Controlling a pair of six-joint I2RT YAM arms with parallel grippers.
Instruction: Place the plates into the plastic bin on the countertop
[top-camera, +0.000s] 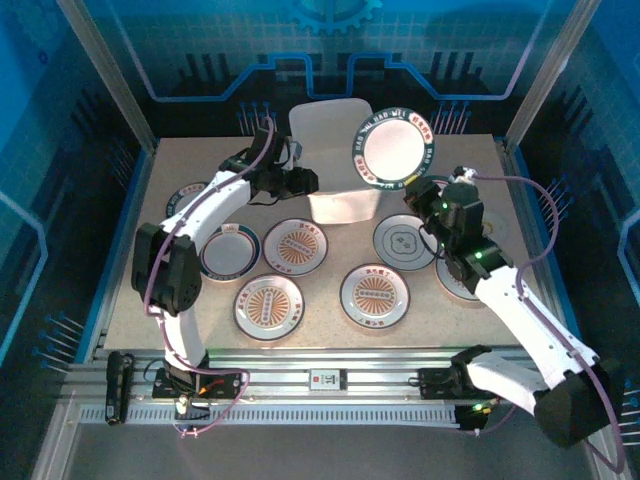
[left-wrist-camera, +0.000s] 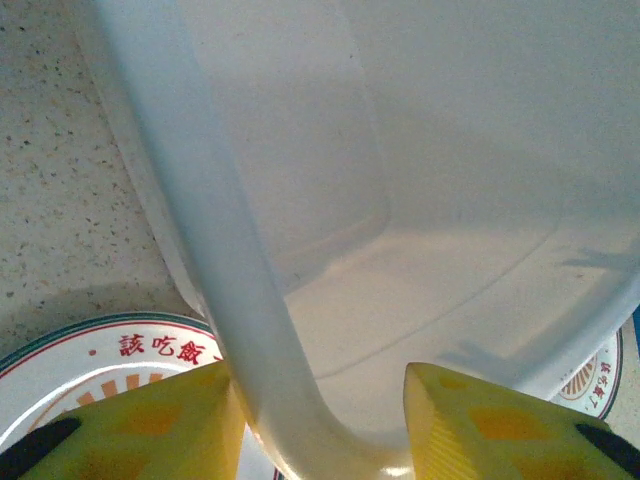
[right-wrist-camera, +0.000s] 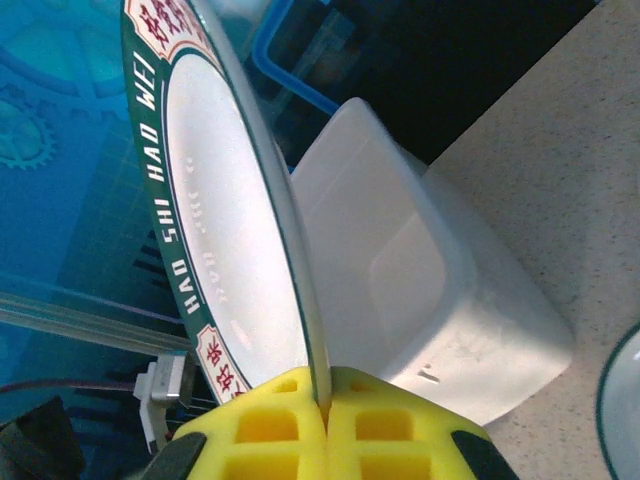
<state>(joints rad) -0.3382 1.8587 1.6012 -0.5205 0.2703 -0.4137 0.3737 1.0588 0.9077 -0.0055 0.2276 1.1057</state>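
The right claw (top-camera: 418, 188) (right-wrist-camera: 325, 430) is pinched tight on the lower edge of a round white plate with a dark green lettered rim (top-camera: 393, 148) (right-wrist-camera: 220, 230). It holds the plate on edge in the air, lettered face turned up and back toward the arms, just right of a translucent white rectangular plastic bin (top-camera: 330, 140) (right-wrist-camera: 430, 290).

The bin sits at the far middle of the beige speckled bench (top-camera: 322, 320), its long axis running near to far. Whether it rests flat or tipped is hard to judge. At its left wall the left claw (top-camera: 305, 183) (left-wrist-camera: 320, 380) straddles the lipped rim, its yellow pads (left-wrist-camera: 150, 425) about half apart and closed against the plastic.

Nine more plates lie flat nearer the arms, ten counted in all.
- Three orange-centred plates show whole: a middle plate (top-camera: 297, 245), a near-left plate (top-camera: 268, 305) and a near-right plate (top-camera: 374, 295).
- A pale dark-rimmed plate (top-camera: 405, 242) also shows whole.
- A far-left plate (top-camera: 185, 195) and a white-centred plate (top-camera: 232, 255) are partly covered by the left arm.
- Three right-hand plates lie largely beneath the right arm.

In the left wrist view a plate with red characters (left-wrist-camera: 100, 360) is cut off at the bottom edge.
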